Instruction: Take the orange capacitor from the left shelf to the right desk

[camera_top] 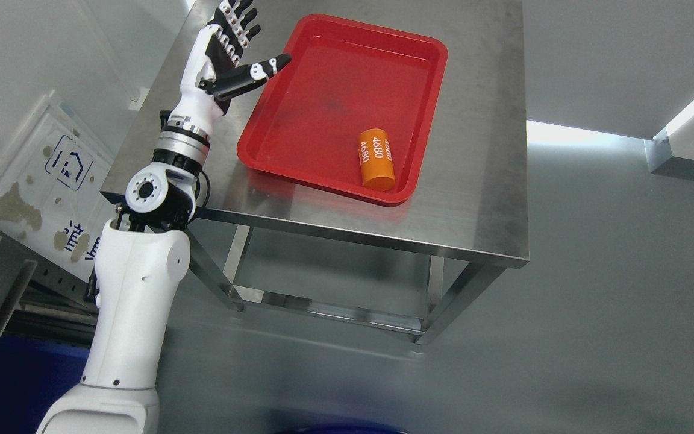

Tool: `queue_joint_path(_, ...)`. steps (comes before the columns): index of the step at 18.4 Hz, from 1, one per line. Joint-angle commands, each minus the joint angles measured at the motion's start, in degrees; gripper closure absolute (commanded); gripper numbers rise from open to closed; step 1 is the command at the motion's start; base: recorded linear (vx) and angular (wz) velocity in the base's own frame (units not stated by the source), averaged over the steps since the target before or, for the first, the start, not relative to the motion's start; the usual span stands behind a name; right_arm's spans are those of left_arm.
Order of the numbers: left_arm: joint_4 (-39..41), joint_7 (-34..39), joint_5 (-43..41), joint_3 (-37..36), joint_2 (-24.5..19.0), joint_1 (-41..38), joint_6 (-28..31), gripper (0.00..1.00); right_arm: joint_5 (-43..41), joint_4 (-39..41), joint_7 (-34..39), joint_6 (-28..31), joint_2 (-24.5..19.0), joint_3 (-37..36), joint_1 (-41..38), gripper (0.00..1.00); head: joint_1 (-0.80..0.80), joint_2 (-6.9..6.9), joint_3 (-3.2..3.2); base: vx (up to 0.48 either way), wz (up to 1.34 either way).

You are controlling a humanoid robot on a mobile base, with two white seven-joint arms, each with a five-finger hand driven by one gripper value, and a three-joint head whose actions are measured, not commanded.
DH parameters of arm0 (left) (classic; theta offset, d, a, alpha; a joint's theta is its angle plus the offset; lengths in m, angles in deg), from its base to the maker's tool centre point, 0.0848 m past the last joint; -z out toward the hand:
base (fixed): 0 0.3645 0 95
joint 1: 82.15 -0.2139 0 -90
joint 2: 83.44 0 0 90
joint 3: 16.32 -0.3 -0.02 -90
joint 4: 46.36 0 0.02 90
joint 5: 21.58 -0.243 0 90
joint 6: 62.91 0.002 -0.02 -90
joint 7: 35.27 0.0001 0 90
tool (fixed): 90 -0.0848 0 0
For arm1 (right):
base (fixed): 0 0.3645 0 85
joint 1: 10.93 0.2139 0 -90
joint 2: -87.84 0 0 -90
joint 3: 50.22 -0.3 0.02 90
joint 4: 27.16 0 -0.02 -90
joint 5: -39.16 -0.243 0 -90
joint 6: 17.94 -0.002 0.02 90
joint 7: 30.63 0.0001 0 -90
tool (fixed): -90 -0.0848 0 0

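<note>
The red tray (347, 78) sits flat on the steel table (479, 199), near the middle of the table's width. The tray holds one item: the orange capacitor (376, 159). The capacitor lies on its side in the tray's near right corner, close to the near rim and the right rim, with white "4680" print facing up. The rest of the tray floor is bare.

The left arm (136, 289) enters from the lower left and rises along the table's left edge. The left hand (226, 48) is over the table's far left area, just beside the tray's left rim. The hand is released: the four fingers (240, 21) extend straight and spread, pointing away from the camera, and grip nothing. The thumb (256, 70) points right, with its tip over the tray's left rim; contact with the rim cannot be determined. The hand is well apart from the capacitor.

A white panel (52, 175) with blue markings leans at the left, below table level.
</note>
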Motion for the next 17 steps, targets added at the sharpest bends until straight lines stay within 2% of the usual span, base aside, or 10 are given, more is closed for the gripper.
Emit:
queue_joint_path(1,14.0,0.3,-0.1,9.1,-2.5,-9.6,0.2,0.00,0.3,1.9,0.0,0.0,1.0,-0.6,0.1,0.00,0.00,0.00,0.00,0.000,0.00)
queue_joint_path(17,14.3,0.4,-4.9,7.7,2.3,-12.0,1.2,0.00,0.3,1.9,0.0,0.0,1.0,-0.6,0.1,0.00,0.00,0.00,0.00,0.000,0.00)
